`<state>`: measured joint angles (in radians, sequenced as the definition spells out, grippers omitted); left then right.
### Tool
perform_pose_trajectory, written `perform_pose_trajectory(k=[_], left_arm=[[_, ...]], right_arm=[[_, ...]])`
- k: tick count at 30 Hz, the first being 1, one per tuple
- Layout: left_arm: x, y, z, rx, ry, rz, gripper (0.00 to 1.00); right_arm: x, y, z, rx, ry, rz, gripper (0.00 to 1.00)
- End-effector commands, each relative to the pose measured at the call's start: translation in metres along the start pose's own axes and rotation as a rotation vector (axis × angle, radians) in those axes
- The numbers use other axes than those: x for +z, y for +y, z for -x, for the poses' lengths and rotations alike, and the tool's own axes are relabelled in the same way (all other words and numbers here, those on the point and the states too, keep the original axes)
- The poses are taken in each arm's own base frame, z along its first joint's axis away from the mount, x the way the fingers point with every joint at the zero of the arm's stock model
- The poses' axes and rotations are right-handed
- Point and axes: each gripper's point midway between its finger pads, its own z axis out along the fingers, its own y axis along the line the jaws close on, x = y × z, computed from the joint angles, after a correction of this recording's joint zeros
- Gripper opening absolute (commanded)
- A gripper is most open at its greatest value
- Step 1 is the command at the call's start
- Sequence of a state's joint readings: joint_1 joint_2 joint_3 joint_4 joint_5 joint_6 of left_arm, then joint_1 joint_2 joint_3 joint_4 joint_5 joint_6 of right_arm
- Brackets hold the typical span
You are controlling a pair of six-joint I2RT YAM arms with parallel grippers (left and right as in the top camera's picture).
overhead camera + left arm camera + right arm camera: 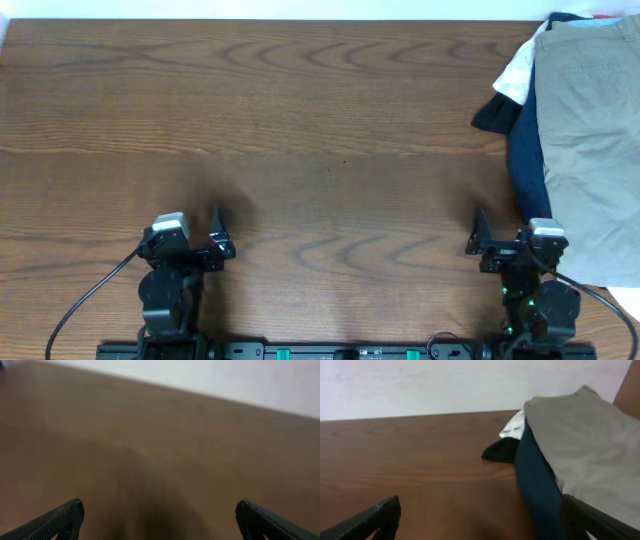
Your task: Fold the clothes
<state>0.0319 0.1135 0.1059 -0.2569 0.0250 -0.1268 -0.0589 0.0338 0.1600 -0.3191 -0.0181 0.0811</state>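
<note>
The khaki shorts (590, 130) lie on top of a pile at the table's right edge, over a navy blue garment (527, 150) and a white garment (517, 72). In the right wrist view the shorts (580, 440) fill the right side, above the navy garment (535, 480). My right gripper (480, 235) is open and empty, low near the front edge, just left of the pile; its fingers show in the right wrist view (480, 515). My left gripper (220, 235) is open and empty at the front left, over bare wood (157, 517).
The wooden table (300, 120) spreads left of the pile. A black piece of cloth (492, 112) sticks out from under the pile, also in the right wrist view (500, 451). A pale wall (445, 385) stands behind the table's far edge.
</note>
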Motion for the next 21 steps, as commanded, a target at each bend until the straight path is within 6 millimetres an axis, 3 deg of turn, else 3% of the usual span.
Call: perform_pose_trajectory(k=[1,8,13,17,21], left_arm=[[-0.006,-0.005,0.009,-0.01,0.053,-0.011,0.98],[-0.009,-0.02,0.022,-0.012,0.257,-0.046,0.98],[-0.012,-0.027,0.034,-0.02,0.408,-0.037,0.98],[-0.018,-0.048,0.047,-0.047,0.496,-0.127,0.98],[-0.027,-0.052,0.064,-0.022,0.529,-0.135,0.98]], right_arm=[[-0.01,-0.001,0.025,0.066,-0.002,-0.015,0.99],[-0.011,0.003,0.047,0.035,0.17,-0.02,0.99],[0.003,0.011,0.075,-0.069,0.231,0.022,0.99],[0.016,0.022,0.096,-0.068,0.239,0.08,0.99],[0.035,0.02,0.09,-0.065,0.352,0.067,0.99]])
